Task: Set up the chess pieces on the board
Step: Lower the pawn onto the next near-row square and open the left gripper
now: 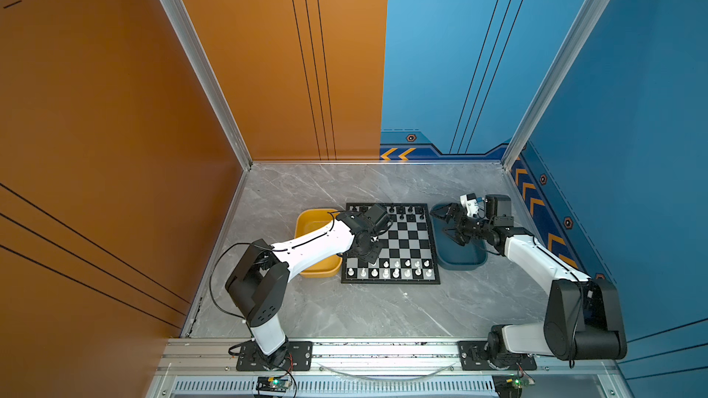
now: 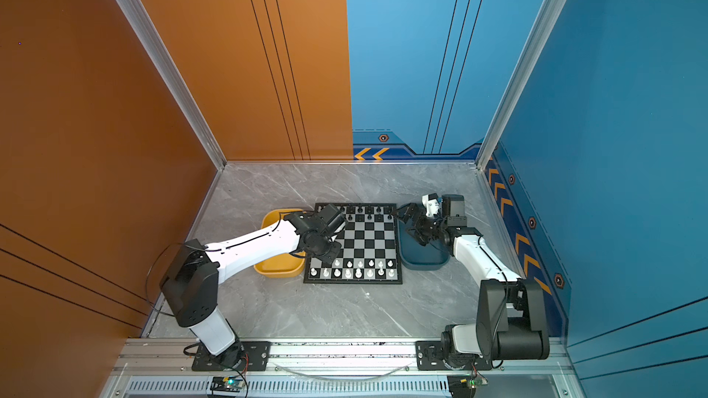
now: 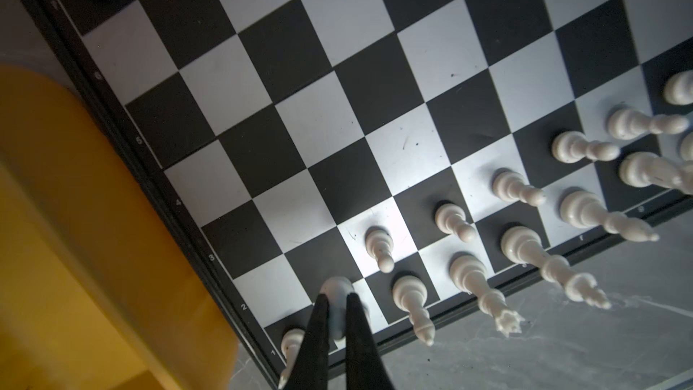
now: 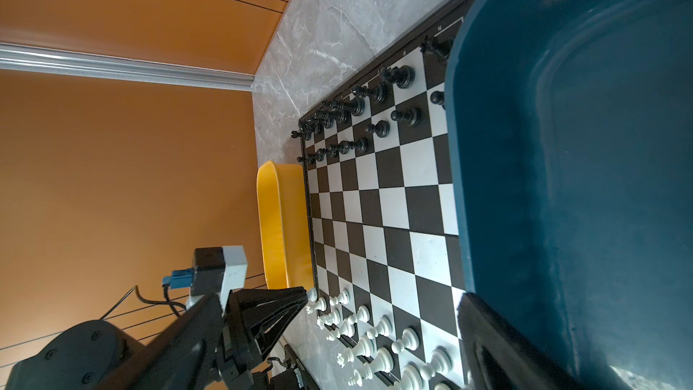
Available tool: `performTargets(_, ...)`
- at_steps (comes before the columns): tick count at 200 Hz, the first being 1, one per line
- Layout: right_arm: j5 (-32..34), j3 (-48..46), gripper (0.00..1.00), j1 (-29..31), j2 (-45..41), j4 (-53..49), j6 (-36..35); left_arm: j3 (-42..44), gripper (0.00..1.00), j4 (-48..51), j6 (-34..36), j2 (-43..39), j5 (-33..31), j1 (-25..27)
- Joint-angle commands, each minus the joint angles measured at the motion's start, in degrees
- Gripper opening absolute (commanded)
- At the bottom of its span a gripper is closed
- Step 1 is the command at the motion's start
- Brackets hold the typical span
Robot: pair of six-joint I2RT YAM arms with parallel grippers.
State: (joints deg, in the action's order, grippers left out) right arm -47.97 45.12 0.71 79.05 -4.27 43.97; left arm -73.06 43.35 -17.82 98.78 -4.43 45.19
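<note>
Nearly finished, I'd say: black chessmen fill the far rows of the board, and white chessmen fill the near ones. The left gripper pinches a white pawn just above the near-left corner squares. The right gripper hangs spread wide over the blue tray, holding nothing.

This is looking like a robotics lab test cell. Aluminium posts are framing a printed orange panel and a blue panel around a marble-patterned bench. The left arm and the right arm are sitting bolted to a slotted aluminium rail along the front, with loose cables trailing and a small circuit board glowing green below.
</note>
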Motion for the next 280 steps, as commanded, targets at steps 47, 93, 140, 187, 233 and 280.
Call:
performTargets(47,0.6,-0.7,1.00,0.5,-0.8,1.0,0.9,1.2,0.00,1.1,-2.1,2.9,-0.5,0.4)
performTargets(93,0.7,-0.7,1.00,0.6,-0.7,1.0,1.0,1.5,0.00,1.1,-2.5,3.5,-0.6,0.3)
performTargets(140,0.7,-0.7,1.00,0.8,-0.4,1.2,1.1,1.7,0.00,1.1,-2.8,4.0,-0.7,0.3)
performTargets(187,0.8,-0.7,1.00,0.9,-0.5,1.2,1.1,1.2,0.00,1.0,-3.2,5.0,-0.6,0.4)
performTargets(233,0.9,-0.7,1.00,1.0,-0.3,1.2,1.1,1.2,0.00,1.0,-3.3,5.4,-0.7,0.4)
performTargets(280,0.9,-0.7,1.00,1.0,-0.3,1.2,1.1,1.3,0.07,1.0,-3.3,5.3,-0.6,0.6)
